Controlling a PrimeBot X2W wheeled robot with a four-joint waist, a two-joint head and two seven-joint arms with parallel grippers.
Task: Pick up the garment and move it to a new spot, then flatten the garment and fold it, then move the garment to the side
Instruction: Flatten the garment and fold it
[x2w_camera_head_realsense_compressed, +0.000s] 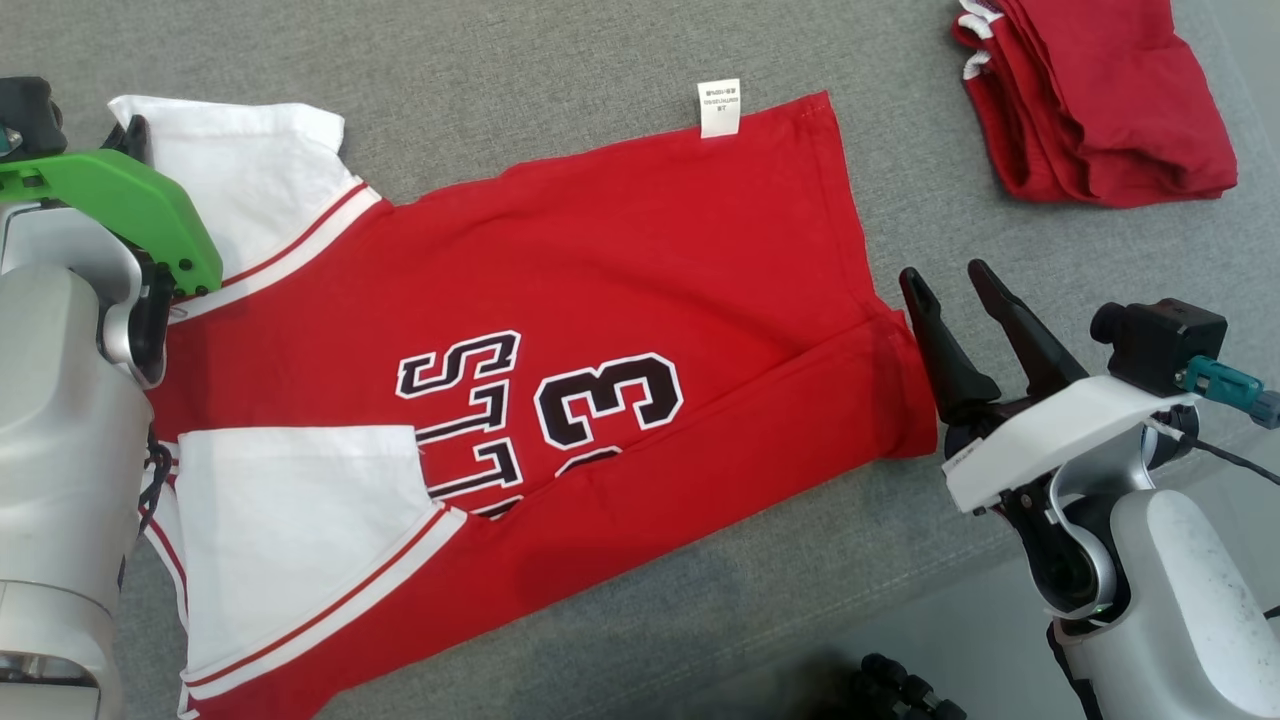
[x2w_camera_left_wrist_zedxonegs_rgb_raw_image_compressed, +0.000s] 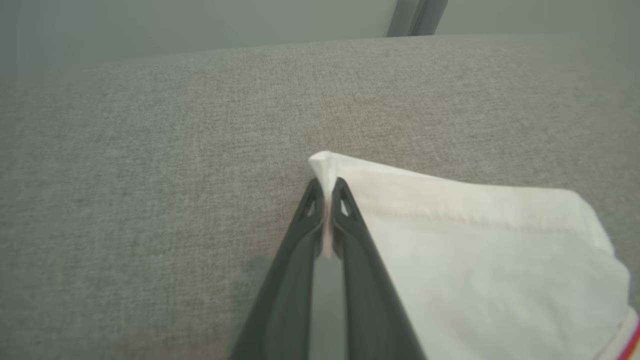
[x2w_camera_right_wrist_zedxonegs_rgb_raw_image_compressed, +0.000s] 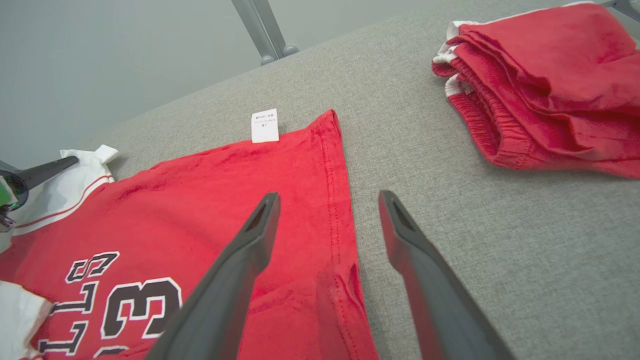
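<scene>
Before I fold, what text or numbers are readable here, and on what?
"3", black with white edging, on the red shirt; a second digit beside it is partly hidden by a fold.
"LLS", the end of a word, on the same shirt; a white sleeve covers the rest.
Print on the white tag at the shirt's edge: too small to read.

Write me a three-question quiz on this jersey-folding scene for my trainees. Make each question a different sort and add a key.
1. True or false: the left tool is shut on a corner of the white sleeve.
2. The right tool is: A) open at the hem of the red jersey; B) shut on the label; C) lifting the collar.
3. Short answer: what lies beyond the right tool, apart from the jersey?
Key: 1 true; 2 A; 3 a folded red garment.
</scene>
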